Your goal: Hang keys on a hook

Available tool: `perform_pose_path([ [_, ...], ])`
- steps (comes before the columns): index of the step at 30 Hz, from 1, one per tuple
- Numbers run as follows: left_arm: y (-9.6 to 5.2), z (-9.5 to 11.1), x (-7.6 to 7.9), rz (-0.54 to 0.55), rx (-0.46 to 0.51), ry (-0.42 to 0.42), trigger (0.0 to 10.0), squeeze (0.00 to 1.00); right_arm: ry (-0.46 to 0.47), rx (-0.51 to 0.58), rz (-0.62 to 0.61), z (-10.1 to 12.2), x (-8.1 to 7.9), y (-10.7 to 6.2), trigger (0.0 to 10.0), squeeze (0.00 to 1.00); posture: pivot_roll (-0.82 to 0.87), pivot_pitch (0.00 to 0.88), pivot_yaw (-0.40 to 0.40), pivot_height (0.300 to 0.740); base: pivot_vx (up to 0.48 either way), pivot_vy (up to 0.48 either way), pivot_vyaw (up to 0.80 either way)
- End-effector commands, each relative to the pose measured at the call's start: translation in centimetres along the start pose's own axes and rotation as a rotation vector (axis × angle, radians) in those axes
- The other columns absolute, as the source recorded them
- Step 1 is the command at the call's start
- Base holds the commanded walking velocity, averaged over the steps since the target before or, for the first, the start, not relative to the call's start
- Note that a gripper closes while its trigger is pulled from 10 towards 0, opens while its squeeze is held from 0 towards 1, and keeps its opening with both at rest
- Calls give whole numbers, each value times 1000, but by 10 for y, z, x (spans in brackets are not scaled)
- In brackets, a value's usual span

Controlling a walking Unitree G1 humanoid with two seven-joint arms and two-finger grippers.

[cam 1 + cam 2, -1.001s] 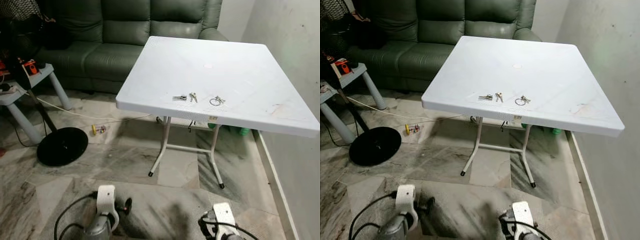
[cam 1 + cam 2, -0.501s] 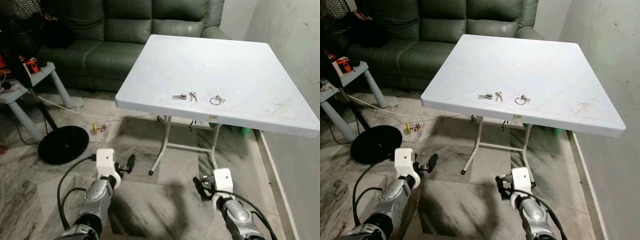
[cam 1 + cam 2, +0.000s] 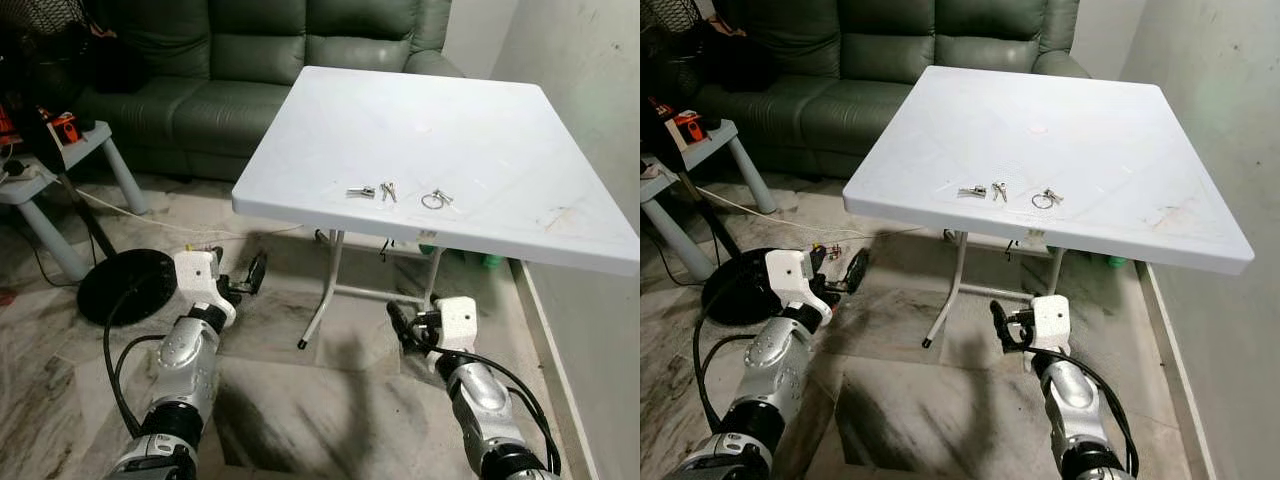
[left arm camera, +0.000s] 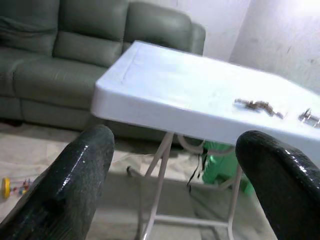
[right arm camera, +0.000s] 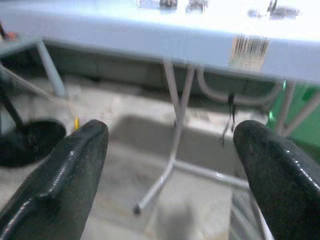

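A white bench (image 3: 450, 130) stands beside the wall (image 3: 590, 120), with a green sofa (image 3: 230, 60) behind it. The keys (image 3: 371, 192) lie near the bench's front edge, and a key ring (image 3: 434, 200) lies just beside them, toward the wall; nothing touches either.

The left end effector (image 3: 245, 282) is raised in front of the robot, short of the bench's front left corner and well apart from the keys. Its fingers (image 4: 75, 185) are spread wide and hold nothing; in the left wrist view the bench edge and the keys show between them.

The right end effector (image 3: 403, 325) is held in front of the bench, at about the height of its top. Its fingers (image 5: 65, 185) are also spread and empty; the right wrist view looks at the bench's front side and legs, a barcode sticker (image 5: 249, 50) on its edge.

A black round fan base (image 3: 125, 290) and a small grey stool (image 3: 70, 170) stand on the marble floor (image 3: 330, 420) to the left.
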State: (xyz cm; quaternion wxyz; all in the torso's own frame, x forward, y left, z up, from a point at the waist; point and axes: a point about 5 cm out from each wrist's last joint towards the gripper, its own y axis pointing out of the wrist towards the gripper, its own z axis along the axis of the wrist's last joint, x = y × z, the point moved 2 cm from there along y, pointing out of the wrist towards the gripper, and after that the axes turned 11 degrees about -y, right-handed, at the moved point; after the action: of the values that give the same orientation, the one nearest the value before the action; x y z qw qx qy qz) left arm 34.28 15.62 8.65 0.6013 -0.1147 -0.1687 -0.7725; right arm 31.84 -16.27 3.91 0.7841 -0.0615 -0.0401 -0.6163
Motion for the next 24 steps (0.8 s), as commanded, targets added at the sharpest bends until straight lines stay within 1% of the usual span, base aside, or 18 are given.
perform_pose_path([
  [1, 0, 8, 4, -25, 21, -4, 10000, 0, 13, 83, -10, 16, 4, 3, 10000, 1000, -8, 0, -37, 715, 0, 0, 0],
  [4, -2, 14, 9, -32, 49, -12, 10000, 0, -7, 115, -28, 24, 5, 4, 10000, 1000, -11, 0, -36, 715, 0, 0, 0],
  [5, -6, 18, 13, -35, 64, -20, 10000, 0, -5, 144, -37, 30, 4, 3, 10000, 1000, -11, 0, -37, 715, 0, 0, 0],
  [7, -9, 20, 17, -44, 76, -32, 10000, 0, -1, 164, -31, 35, 2, 1, 10000, 1000, -11, 0, -36, 715, 0, 0, 0],
  [8, -12, 18, 19, -47, 76, -35, 10000, 0, -1, 171, -23, 35, -1, -1, 10000, 114, -13, 0, -36, 715, 0, 0, 0],
  [9, -14, 17, 20, -46, 70, -37, 10000, 0, 2, 172, -20, 35, -2, -2, 10000, 0, -13, 0, -36, 715, 0, 0, 0],
  [12, -22, 8, 22, -39, 41, -60, 10000, 0, 22, 169, -8, 31, -5, -8, 10000, 0, -15, 0, -35, 715, 0, 0, 0],
  [14, -26, 1, 21, -25, 20, -53, 10000, 0, 23, 166, -5, 29, -7, -11, 10000, 0, -18, 0, -32, 715, 0, 0, 0],
  [15, -29, 0, 22, -17, 11, -64, 10000, 0, 18, 162, -5, 28, -8, -13, 10000, 0, -20, 0, -31, 715, 0, 0, 0],
  [17, -30, 3, 25, -18, 11, -74, 10000, 0, 18, 161, -4, 29, -8, -16, 10000, 0, -21, 0, -31, 715, 0, 0, 0],
  [19, -31, 10, 29, -30, 23, -76, 10000, 0, 14, 176, -10, 35, -6, -17, 10000, 0, -21, 0, -30, 715, 0, 0, 0],
  [22, -31, 16, 31, -35, 31, -73, 10000, 0, 10, 195, -17, 41, -4, -18, 10000, 0, -20, 0, -30, 715, 0, 0, 0],
  [23, -29, 24, 33, -39, 47, -74, 10000, 0, 22, 230, -25, 52, -2, -16, 10000, 0, -18, 0, -31, 715, 0, 0, 0],
  [24, -28, 27, 34, -40, 54, -74, 10000, 0, 23, 245, -29, 57, -1, -15, 10000, 0, -18, 0, -31, 715, 0, 0, 0],
])
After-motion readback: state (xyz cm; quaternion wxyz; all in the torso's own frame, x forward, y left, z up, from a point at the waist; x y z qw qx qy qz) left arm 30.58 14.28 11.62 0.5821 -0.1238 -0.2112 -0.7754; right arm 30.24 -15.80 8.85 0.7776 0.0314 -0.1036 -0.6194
